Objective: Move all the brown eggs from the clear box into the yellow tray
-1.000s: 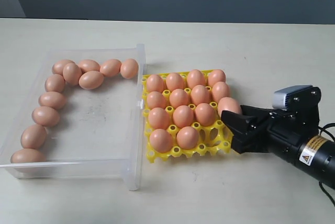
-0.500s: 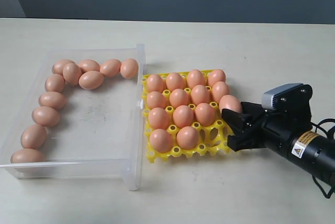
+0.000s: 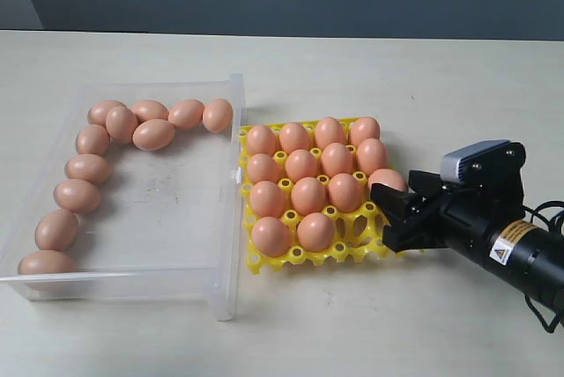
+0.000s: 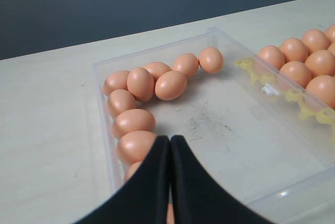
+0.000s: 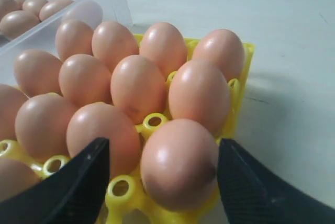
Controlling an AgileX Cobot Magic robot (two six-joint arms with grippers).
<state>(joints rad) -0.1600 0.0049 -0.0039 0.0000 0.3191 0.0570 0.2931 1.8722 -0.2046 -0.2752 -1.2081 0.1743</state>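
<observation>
Your pinkish-brown oval egg [image 5: 180, 164] stands long axis upright in the yellow plastic tray [image 5: 152, 121], between the black right pincer [image 5: 163, 174]'s parted jaws, untouched.

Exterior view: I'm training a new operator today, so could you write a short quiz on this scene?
1. How many eggs lie in the box?
2. True or false: the right pincer stands open around an egg seated in the tray.
3. Where are the tray's empty cups, as the exterior view shows it? A. the front row, beside the right pincer; B. the back row; C. the column beside the box.

Key: 1. Eleven. 2. True. 3. A.
</observation>
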